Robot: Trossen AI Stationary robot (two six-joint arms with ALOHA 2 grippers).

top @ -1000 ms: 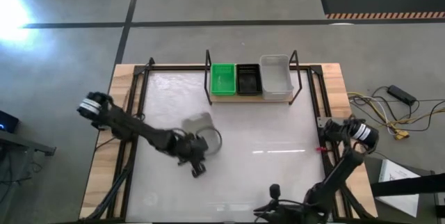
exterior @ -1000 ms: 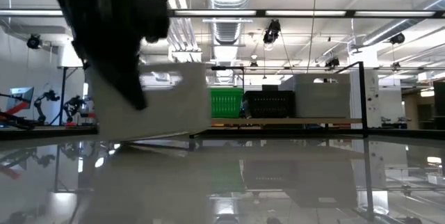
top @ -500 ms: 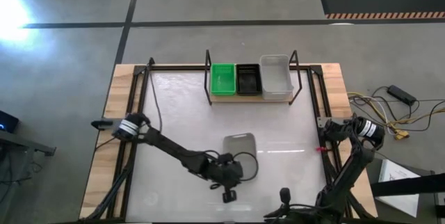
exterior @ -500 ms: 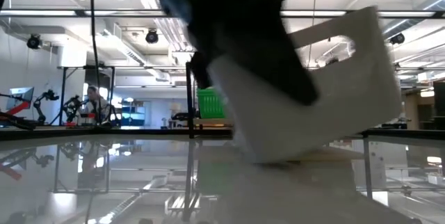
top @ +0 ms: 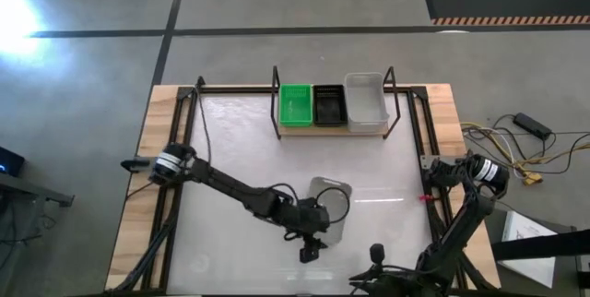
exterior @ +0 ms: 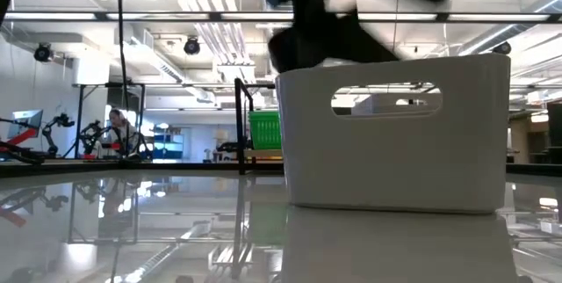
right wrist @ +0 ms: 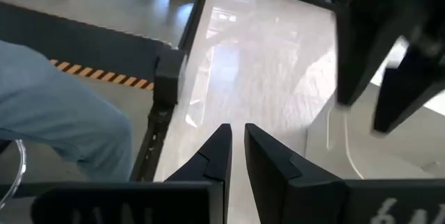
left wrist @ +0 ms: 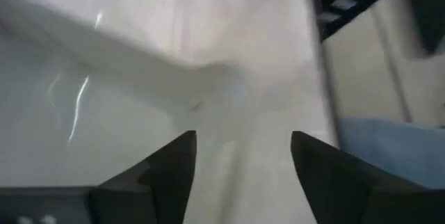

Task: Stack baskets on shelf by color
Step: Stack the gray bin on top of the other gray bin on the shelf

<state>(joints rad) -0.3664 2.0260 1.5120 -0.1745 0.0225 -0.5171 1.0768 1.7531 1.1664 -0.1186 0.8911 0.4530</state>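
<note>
The table [top: 221, 140] is glossy and slick. The shelf [top: 332, 129] stands well beyond the left pincer [top: 312, 242], whose jaws are spread wide, holding nothing. The white bin [top: 328, 203], smooth translucent plastic, sits just beside it and could skid if nudged. The right pincer [right wrist: 235, 156] is pinched narrow.

Translucent white-grey plastic basket [top: 330, 207]: was tilted in the air, now stands level on the worktop [top: 230, 149], nearer the wooden shelf's [top: 336, 129] right end.
Left gripper [top: 311, 242]: jaws were closed, now parted.
</note>
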